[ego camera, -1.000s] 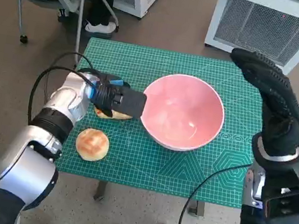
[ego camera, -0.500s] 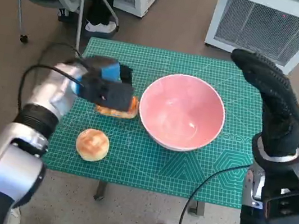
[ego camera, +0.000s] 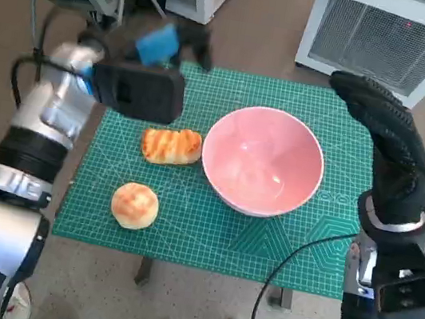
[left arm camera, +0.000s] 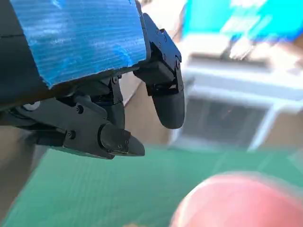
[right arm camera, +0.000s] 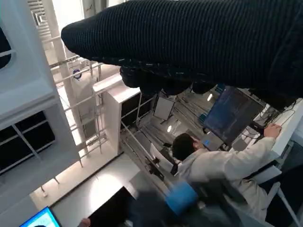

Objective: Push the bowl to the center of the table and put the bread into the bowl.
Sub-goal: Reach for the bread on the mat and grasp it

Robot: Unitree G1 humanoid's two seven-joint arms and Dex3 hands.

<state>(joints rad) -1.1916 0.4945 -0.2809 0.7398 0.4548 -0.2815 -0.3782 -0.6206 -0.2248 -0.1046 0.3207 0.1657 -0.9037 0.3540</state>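
Bread [ego camera: 171, 145], gripped at table level 1 s ago, is now left lying at 9 o'clock beside the bowl [ego camera: 262, 161], w/ left hand [ego camera: 164, 42] lifted empty, fingers apart, & right hand [ego camera: 388, 147] raised flat, so placement is judged undone.

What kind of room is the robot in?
Probably a lab or workshop. The table wears a green cutting mat, a person sits at a computer screen, and a white vented machine stands on the floor.
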